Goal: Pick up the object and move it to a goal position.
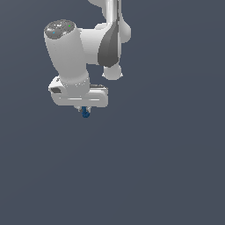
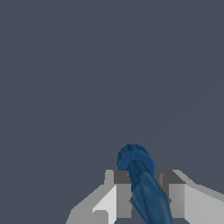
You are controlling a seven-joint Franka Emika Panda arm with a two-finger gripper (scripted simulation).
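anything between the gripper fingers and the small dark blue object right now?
Nothing. In the wrist view the small dark blue elongated object sits directly between the white gripper fingers, apparently clamped. The exterior view shows it poking out below them.

Dark blue object, white arm, slate-grey ground

The object (image 2: 142, 183) is deep blue; the gripper (image 1: 84, 108) is white with grey fingers (image 2: 122, 192); the backdrop is uniform grey-blue.

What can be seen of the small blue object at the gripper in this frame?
The blue object is dark blue, smooth and slightly glossy, an elongated shaft ending in a wider, rounded ribbed head. In the wrist view it sits between the gripper's two fingers, which close on its shaft, with the head poking out past the fingertips. In the exterior view only a tiny blue tip shows beneath the white hand. Nothing else touches it.
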